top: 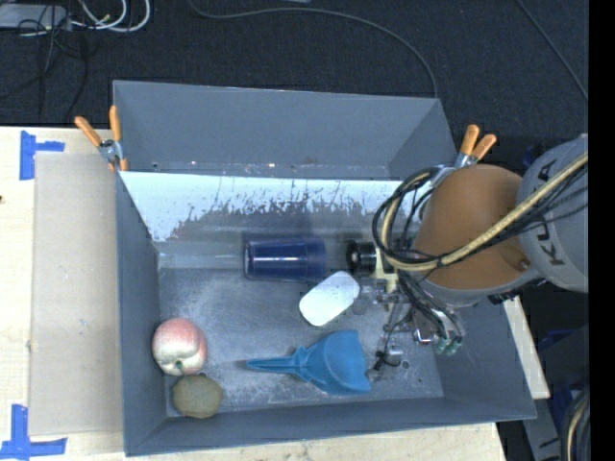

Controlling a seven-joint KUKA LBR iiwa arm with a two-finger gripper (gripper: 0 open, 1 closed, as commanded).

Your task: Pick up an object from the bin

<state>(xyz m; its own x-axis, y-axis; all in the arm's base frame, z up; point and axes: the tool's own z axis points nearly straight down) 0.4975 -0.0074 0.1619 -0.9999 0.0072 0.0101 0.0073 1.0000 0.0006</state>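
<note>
My gripper hangs low in the front right part of the bin, right at the wide rim of a blue plastic funnel. The funnel lies on its side with its spout pointing left. A flat white oval piece lies just up and left of the gripper. Behind that lies a plain dark blue cup, on its side along the back wall. I cannot make out anything held in the gripper.
A red and pale apple and a dull green-brown lump sit in the front left corner. The arm's orange cover and looped cables hang over the bin's right side. The right wall is close to the gripper.
</note>
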